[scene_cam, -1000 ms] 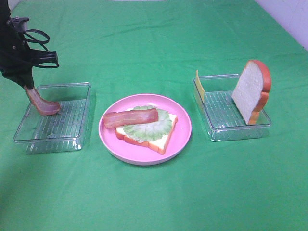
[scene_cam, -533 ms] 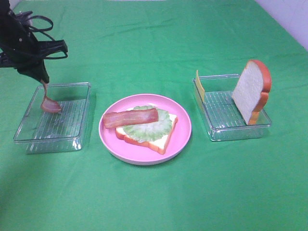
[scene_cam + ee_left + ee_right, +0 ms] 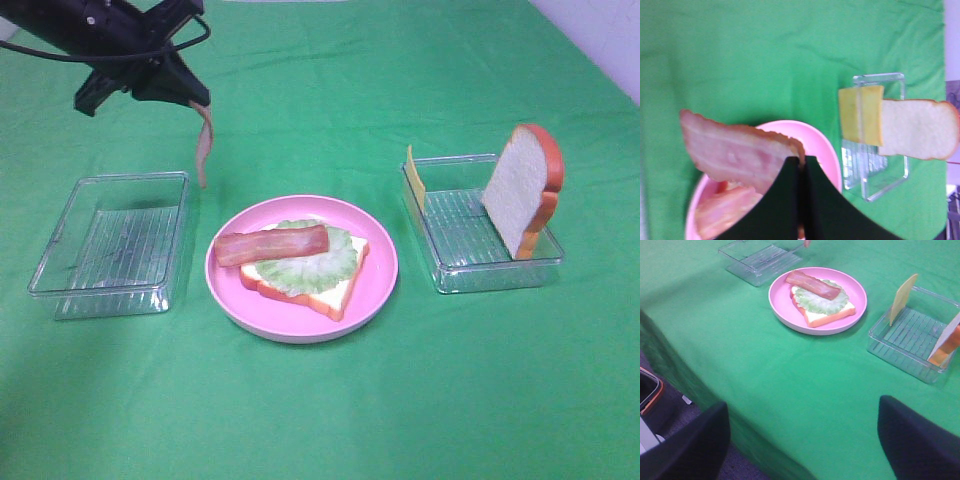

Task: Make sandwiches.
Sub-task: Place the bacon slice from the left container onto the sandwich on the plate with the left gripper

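Exterior high view: your left gripper (image 3: 194, 99), clamped on a dangling bacon strip (image 3: 203, 145), hung near the left tray (image 3: 60, 282), short of the sandwich (image 3: 312, 268); a thin pinch could let it slip

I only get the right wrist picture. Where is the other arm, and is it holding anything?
Observer: The left gripper is raised near the far corner of the left tray, on the plate's side. It is shut on a bacon strip that dangles from it.
Operator: What's the orange thing at the edge of the other tray?
Observer: The crust of a bread slice. It stands on edge in the right tray, tilted.
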